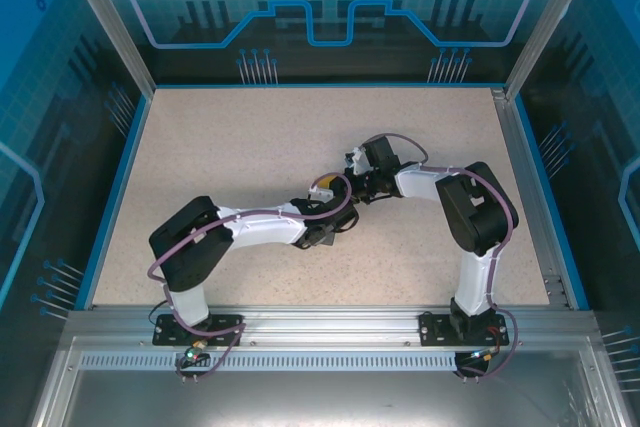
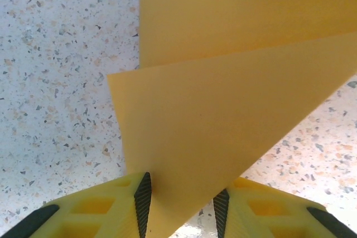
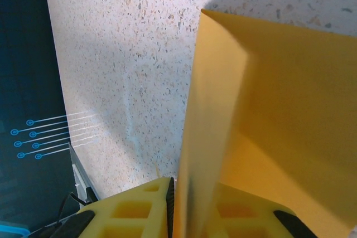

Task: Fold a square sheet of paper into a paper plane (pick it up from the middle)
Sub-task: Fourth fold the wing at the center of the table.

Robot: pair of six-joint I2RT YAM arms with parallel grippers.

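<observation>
Yellow ribbed fingers (image 2: 95, 210) of the left claw (image 2: 181, 213) are seen at the bottom edge of the left wrist view. They are set apart, with a folded orange-yellow square sheet of paper (image 2: 223, 110) lying in the gap; whether it is grasped cannot be told. Its upper flap narrows toward the claw and widens to the upper right over the speckled beige surface (image 2: 56, 82). At the bottom of the right wrist view, the right claw (image 3: 195, 199) is clenched on the sheet, which is held on edge, its long fold running from bottom centre to the top.
</observation>
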